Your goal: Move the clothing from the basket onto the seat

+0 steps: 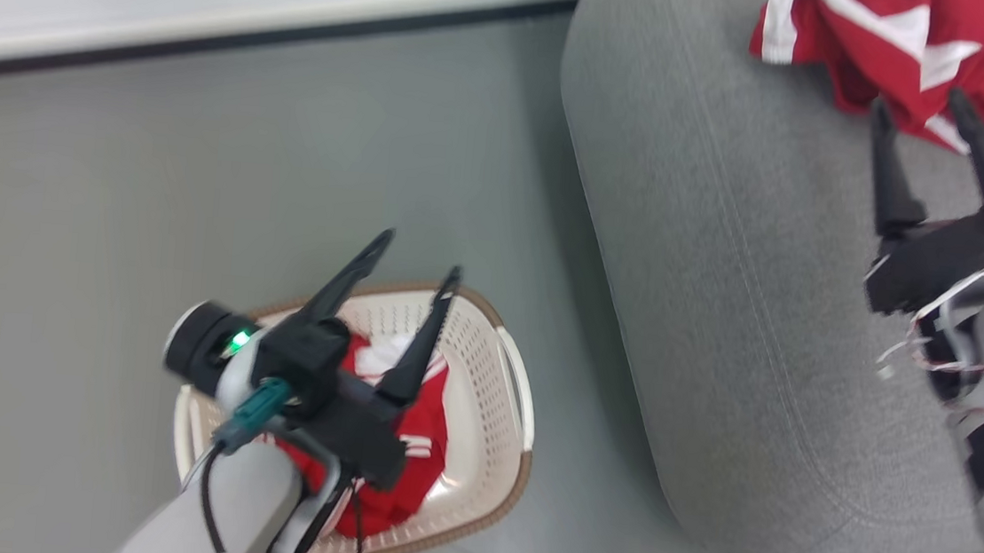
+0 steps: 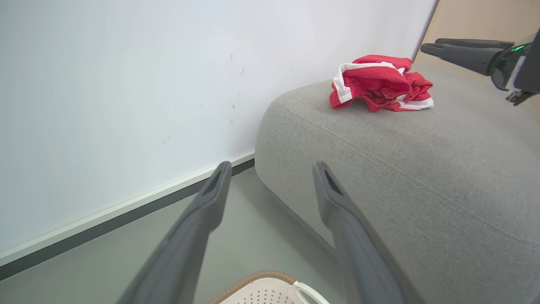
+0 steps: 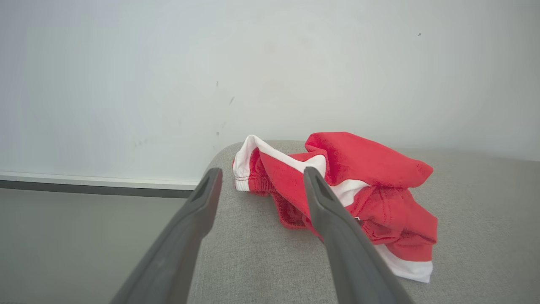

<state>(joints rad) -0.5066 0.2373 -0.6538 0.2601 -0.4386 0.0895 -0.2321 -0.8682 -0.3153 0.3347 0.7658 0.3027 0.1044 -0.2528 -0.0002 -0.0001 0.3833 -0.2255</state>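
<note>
One red garment with white stripes [image 1: 913, 46] lies crumpled on the grey seat [image 1: 722, 288], seen too in the left wrist view [image 2: 379, 84] and the right wrist view [image 3: 350, 185]. My right gripper [image 1: 917, 104] stands open just short of it, nothing between its fingers. A second red garment [image 1: 406, 447] lies in the cream basket [image 1: 508, 403] on the floor. My left gripper [image 1: 418, 257] hovers open above the basket, empty; in its own view its fingers [image 2: 202, 219] point toward the seat's end, with the basket rim [image 2: 261, 280] below.
A white wall with a dark baseboard [image 1: 237, 31] runs behind the grey floor [image 1: 105, 216]. The basket stands on the floor to the left of the seat's rounded end. The right gripper shows in the left wrist view [image 2: 464, 52].
</note>
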